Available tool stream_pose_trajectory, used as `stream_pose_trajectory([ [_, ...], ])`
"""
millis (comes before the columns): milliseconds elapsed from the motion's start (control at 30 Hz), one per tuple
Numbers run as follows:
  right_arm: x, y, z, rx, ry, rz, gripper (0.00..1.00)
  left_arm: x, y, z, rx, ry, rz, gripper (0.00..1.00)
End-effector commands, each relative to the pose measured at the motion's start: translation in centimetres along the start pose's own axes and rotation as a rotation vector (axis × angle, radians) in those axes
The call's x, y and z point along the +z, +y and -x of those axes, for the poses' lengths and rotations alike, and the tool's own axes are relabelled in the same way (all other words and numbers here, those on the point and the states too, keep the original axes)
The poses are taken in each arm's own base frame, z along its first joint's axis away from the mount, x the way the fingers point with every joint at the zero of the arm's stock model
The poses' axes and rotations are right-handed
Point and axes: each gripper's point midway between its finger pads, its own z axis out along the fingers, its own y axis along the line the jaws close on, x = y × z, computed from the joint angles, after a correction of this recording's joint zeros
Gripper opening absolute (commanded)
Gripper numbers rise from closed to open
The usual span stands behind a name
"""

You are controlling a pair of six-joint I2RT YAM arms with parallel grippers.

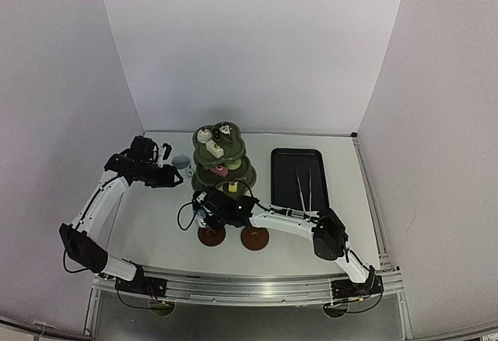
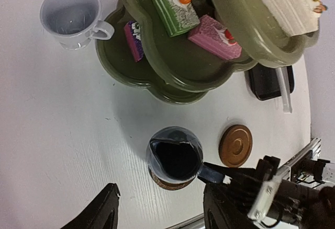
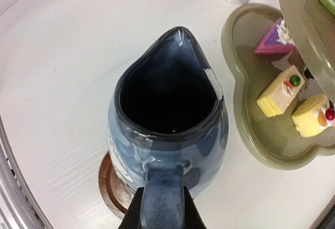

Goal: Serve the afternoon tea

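1. right gripper point(image 3: 162, 210) is clenched on the handle of the blue cup point(image 3: 168, 124), one finger each side of the strap. Gripping the handle keeps the mouth up and level and the fingers off the body.
2. blue cup is over the left coaster point(image 3: 112, 188), close to the near edge of the counter point(image 1: 156, 224), left of centre. Brown rim shows under the base. Seated or just above it: can't tell.
3. second coaster point(image 1: 254, 237) is bare, just right of the first, along the same near edge. My read: it's for the white cup point(image 2: 72, 14), which stands upright left of the stand, toward the far edge.
4. left gripper point(image 1: 173, 178) is released, nothing between the fingers, near the white cup and not touching it. Looks staged for that pick. The cup's handle points at the stand, so that side is tight.
5. stand point(image 1: 224, 162) is mid-counter toward the far edge, with cakes point(image 2: 174, 7) on every visible tier. Judgement: food looks done, cups in progress.
6. Materials:
   - blue cup: glossy mottled glaze, dark inside, pinched jug-like lip.
   - white cup: glossy, flared, loop handle.
   - stand: dark olive, smooth, scalloped tiers with raised rims.
   - coasters: round, brown, ringed, wood-like.
   - cakes: blocks and wedges in pink, green, purple and yellow, with small toppings.
7. black tray point(image 1: 299, 177) with metal tongs point(image 1: 303, 189) is on the right side of the counter, apart from both grippers.
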Motion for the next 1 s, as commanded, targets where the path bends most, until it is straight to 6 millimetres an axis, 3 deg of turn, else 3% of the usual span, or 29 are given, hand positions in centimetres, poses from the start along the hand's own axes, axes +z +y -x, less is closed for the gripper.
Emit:
stream_pose_trajectory([
  [0, -7.0, -0.5, 4.4, -0.039, -0.142, 0.064, 0.00, -2.4, -1.5, 1.0, 0.021, -0.056, -0.156, 0.57],
  [100, -10.0, -0.7, 3.5, -0.124, -0.160, 0.145, 0.00, -3.6, -1.8, 1.3, 0.030, -0.077, -0.238, 0.62],
  [267, -13.2, -3.4, -1.6, -0.195, -0.203, 0.332, 0.00, -4.9, -2.9, 0.0, 0.122, -0.062, -0.322, 0.79],
  [400, -14.8, -5.1, -4.9, -0.320, -0.267, 0.362, 0.00, -4.4, -2.5, -1.1, 0.116, -0.036, -0.340, 0.84],
  [600, -14.4, -5.1, -8.6, -0.417, -0.263, 0.471, 0.00, -3.9, -0.3, -1.8, 0.097, -0.006, -0.321, 0.85],
  [967, -11.6, -7.1, -11.5, -0.547, -0.315, 0.481, 0.00, -3.2, 1.1, -2.3, 0.103, 0.036, -0.331, 0.88],
])
